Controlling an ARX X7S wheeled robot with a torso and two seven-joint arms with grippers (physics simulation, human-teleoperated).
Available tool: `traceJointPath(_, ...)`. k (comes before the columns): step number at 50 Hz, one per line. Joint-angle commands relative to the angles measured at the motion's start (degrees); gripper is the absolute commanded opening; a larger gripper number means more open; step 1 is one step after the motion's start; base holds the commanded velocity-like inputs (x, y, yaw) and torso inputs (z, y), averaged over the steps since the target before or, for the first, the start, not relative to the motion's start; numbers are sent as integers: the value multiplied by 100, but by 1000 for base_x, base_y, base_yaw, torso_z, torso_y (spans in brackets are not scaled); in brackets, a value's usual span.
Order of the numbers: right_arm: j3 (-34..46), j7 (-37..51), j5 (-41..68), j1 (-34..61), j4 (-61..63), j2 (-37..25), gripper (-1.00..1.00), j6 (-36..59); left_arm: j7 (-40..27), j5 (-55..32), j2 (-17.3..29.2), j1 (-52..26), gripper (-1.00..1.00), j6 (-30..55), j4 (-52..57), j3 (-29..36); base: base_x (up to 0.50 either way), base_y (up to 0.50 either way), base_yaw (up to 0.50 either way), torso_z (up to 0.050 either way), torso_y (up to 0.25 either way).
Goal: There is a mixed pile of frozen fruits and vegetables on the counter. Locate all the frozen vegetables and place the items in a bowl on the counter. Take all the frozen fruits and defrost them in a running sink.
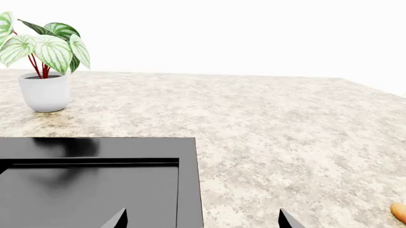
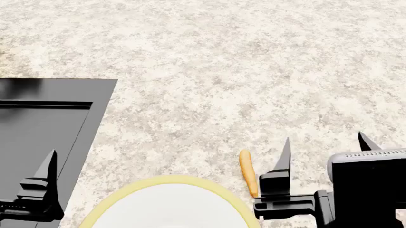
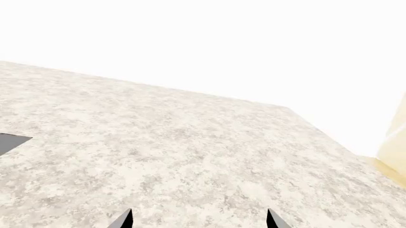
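The right gripper [image 2: 323, 145] sits low on the right of the head view, its two dark pointed fingers spread wide with nothing between them; speckled counter [image 2: 254, 71] shows through the gap; in its own wrist view only the two fingertips [image 3: 125, 219] show at the frame edge, equally far apart and bare. Just beside the right gripper's inner finger lies a slim orange carrot-like vegetable [image 2: 248, 173], lengthwise on the counter; whether it touches the finger cannot be told. The left gripper [image 1: 203, 221] also stands wide and holds nothing; its wrist view shows one fingertip over the black sink [image 1: 95, 185] and the other over the counter; in the head view only one of its fingers [image 2: 44, 178] is visible, above the sink's right rim, the rest cut off by the frame. Between the two grippers, at the bottom edge of the head view, the bowl [image 2: 136, 186] shows its yellow rim and white inside; most of it is cut off. The sink fills the left side, only partly in frame. Farther back in the left wrist view, a white pot [image 1: 44, 92] with a striped green plant stands on the counter behind the sink.
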State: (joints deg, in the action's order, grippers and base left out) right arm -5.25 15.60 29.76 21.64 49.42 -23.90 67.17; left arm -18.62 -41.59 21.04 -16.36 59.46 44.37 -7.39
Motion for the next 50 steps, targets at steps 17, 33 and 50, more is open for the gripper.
traceJointPath(17,773,624,3166,4156,-5263,190,100,2271,-29,-358,101,-85,100,66,-49,-395,0,0,0,0,0)
traceJointPath(33,2790,-1139,1887,5217,-8574,570,100,949,-31,-371,171,-40,100,20,-56,-373,0,0,0,0,0)
traceJointPath(50,3232,-1711,1457,5236,-9900,882,100,189,31,-251,211,137,100,-205,-126,-302,0,0,0,0,0)
